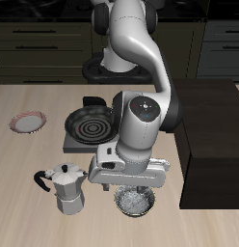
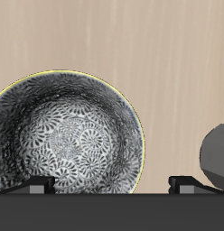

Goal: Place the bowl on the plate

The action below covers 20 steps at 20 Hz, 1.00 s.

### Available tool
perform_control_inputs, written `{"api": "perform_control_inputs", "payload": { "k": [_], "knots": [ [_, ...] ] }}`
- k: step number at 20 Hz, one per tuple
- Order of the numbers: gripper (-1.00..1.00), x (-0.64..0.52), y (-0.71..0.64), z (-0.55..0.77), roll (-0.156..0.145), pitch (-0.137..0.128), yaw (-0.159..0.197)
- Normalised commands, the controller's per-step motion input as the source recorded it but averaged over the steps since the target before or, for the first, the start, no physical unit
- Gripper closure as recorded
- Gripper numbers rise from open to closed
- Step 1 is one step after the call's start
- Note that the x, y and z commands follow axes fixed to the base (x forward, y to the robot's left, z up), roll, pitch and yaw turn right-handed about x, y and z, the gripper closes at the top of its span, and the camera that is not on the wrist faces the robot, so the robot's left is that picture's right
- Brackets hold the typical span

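We hover over the bowl (image 1: 134, 202), jaws apart (nothing held). Descending off-centre could nudge it toward the moka pot (image 1: 67, 189).

Arm (image 1: 131, 39): glossy white rounded links | joints: dark grey bands | end effector (image 1: 131, 178): pale grey block, black finger mounts.

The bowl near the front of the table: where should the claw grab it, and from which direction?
Probably by the rim, coming straight down from above. The bowl sits upright with its mouth open upward, and its thin wall lets one finger go inside and one outside. The claw hangs right over it. The rim side away from the moka pot looks safest, since the pot stands close beside the bowl.
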Motion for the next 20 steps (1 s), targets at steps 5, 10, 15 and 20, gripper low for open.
{"api": "perform_control_inputs", "payload": {
  "k": [5,10,15,20],
  "knots": [
    [-1.00,-0.04,0.02,-0.16,0.003,0.014,0.013],
    [-1.00,0.02,-0.01,-0.18,0.002,0.029,-0.022],
    [-1.00,0.03,-0.07,-0.21,-0.013,0.029,-0.021],
    [1.00,-0.03,-0.03,-0.11,0.013,0.015,-0.037]
  ]
}}
